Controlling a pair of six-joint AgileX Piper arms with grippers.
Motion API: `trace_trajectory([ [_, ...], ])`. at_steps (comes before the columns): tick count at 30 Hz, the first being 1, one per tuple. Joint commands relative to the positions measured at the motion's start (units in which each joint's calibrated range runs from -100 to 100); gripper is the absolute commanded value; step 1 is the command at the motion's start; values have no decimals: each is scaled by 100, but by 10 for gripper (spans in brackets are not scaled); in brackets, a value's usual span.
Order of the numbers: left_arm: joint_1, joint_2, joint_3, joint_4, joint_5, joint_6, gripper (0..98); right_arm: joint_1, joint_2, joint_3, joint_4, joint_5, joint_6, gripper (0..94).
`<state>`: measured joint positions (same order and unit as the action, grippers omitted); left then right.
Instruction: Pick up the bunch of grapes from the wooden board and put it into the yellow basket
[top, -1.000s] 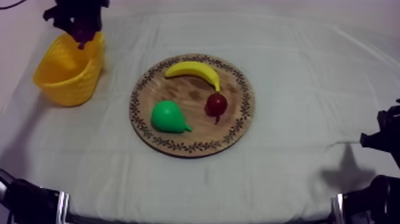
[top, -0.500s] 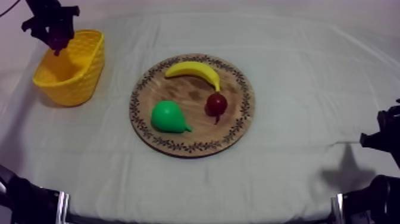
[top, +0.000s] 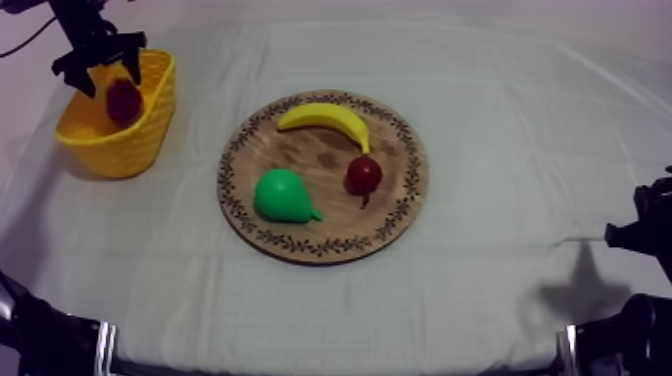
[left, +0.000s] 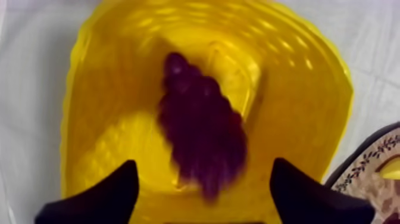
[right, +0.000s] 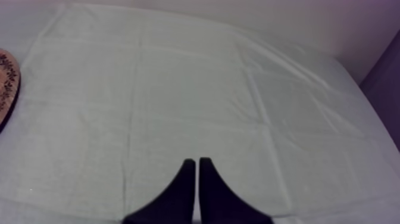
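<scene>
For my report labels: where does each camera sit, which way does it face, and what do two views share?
Top view: above the table, slanting down on wooden board and yellow basket; left gripper over it.
Left wrist view: on left arm, facing down into the basket at the bunch of grapes; fingers apart.
Right wrist view: on right arm, facing across cloth; right gripper shut.
Shared: top and left wrist show basket and grapes.

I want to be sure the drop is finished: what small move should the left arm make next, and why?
Probably lift the left gripper straight up, clear of the yellow basket, then draw it back. Its fingers stand apart with nothing between them, and the bunch of grapes is already inside the basket, below them.
</scene>
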<state>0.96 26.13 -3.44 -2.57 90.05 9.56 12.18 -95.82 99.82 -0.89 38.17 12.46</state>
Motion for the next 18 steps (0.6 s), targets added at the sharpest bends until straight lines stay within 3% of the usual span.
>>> trace_trajectory([
  [1,7,-7,12,-2,-36,25,920,0,-2,-5,-1,-3,2,3],
  [5,34,-160,59,-42,-76,62,945,0,-2,-5,-1,-3,2,3],
  [8,72,-429,127,-64,-87,50,900,0,-2,-5,-1,-3,2,3],
  [18,192,-1919,878,-87,-422,74,471,0,-2,-5,-1,-3,2,3],
])
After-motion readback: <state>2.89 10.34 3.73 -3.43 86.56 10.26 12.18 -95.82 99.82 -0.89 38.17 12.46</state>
